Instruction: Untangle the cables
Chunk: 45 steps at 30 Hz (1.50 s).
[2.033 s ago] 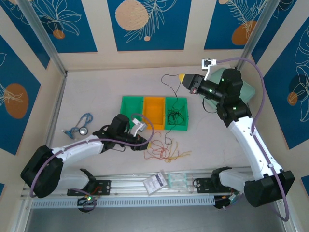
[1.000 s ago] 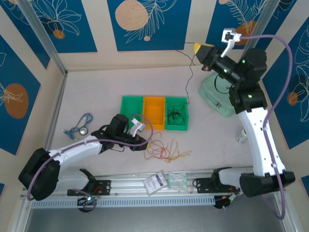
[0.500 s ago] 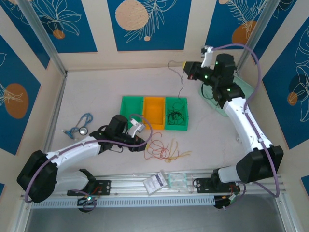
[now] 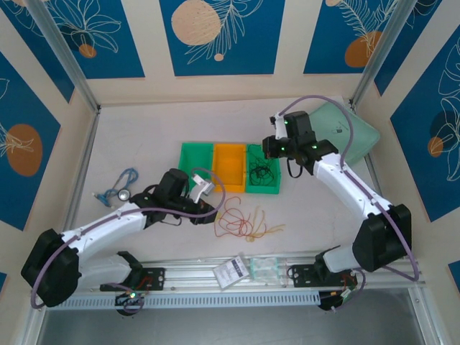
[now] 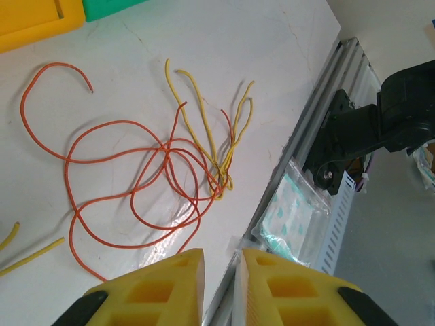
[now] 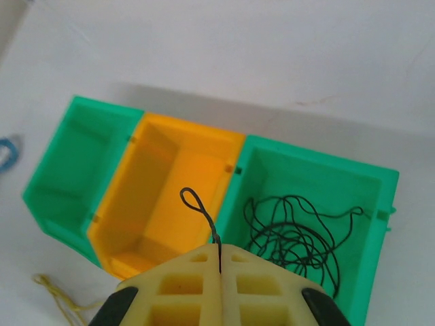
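Right gripper (image 6: 219,261) clamps a dark cable (image 6: 212,229) over the green bin (image 6: 319,161), probably sorting by colour. Left gripper (image 5: 217,263), jaws slightly apart, hovers above the red-yellow tangle (image 5: 216,182).

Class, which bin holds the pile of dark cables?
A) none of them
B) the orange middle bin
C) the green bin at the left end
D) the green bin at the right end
D: the dark cables lie coiled in the right-end green bin, beside the orange bin.
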Tool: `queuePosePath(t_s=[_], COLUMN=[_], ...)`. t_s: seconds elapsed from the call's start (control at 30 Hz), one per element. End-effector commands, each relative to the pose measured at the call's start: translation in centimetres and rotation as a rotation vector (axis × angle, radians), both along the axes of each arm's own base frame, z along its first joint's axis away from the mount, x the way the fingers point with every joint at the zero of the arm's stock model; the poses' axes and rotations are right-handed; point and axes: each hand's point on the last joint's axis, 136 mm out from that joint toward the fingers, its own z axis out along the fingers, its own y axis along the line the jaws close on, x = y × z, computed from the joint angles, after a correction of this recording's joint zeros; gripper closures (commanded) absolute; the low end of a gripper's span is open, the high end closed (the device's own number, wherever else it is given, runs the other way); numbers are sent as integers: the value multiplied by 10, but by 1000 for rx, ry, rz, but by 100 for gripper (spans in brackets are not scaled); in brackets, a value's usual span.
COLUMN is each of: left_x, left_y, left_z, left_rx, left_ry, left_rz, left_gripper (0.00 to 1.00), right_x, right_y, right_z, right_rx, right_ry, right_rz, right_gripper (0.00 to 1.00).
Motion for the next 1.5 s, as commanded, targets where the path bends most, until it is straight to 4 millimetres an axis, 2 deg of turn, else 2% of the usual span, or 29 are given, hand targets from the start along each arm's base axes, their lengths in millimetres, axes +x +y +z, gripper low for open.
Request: queuePosePath(t_s=[0.0,0.1,0.3,0.43,0.67,0.77,0.93,1.13,1.3,1.47], left_x=[3,2,3,2,2,2,-3,-11,-30,-50], left_y=[4,8,21,26,25,25,27,21,8,-6], left_z=[14,16,19,18,13,9,-1,-5,-14,-25], left_rx=[4,16,59,74,75,85,115,98,106,129], left_ry=[-41,-47,-87,-101,-91,-84,-48,-24,24,63], left_rz=[8,22,63,73,71,66,45,9,-70,-153], left_gripper=[79,79,79,74,74,74,77,77,74,74], right_x=[3,9,18,20,20,19,15,3,-39,-87], right_y=[-17,-23,-28,-21,-10,-8,-9,-11,-2,6], right_z=[-25,-41,-66,-77,-97,-102,-87,-47,-23,-23], right_rx=[-191,-279,-345,-330,-316,-311,-274,-208,-67,51], right_ry=[63,105,160,187,248,275,261,206,224,285], right_rz=[-39,-69,-107,-87,-57,-52,-51,-48,17,68], right_gripper=[100,100,100,98,97,91,76,74,74,74])
